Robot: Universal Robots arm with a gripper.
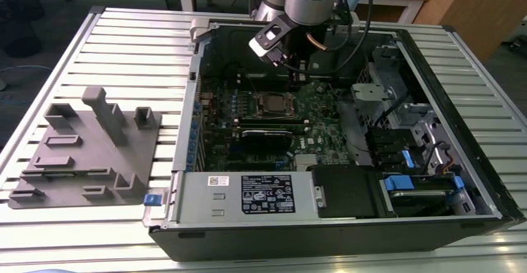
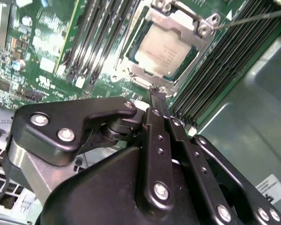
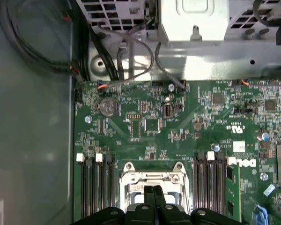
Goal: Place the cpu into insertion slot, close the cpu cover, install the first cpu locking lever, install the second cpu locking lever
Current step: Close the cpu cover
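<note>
Slatted metal table (image 1: 123,38) bears an open computer case (image 1: 329,236). Inside it, the gripper (image 2: 158,96) hangs with its fingers pressed together and nothing between them. Its tips are at one edge of the cpu cover (image 2: 139,74); whether they touch is unclear. That frame lies flat over the cpu (image 2: 161,49), seated in the insertion slot (image 1: 272,104) on the green board (image 3: 178,122).

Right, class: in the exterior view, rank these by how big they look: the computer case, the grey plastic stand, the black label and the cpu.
Largest to smallest:
1. computer case
2. grey plastic stand
3. black label
4. cpu
</note>
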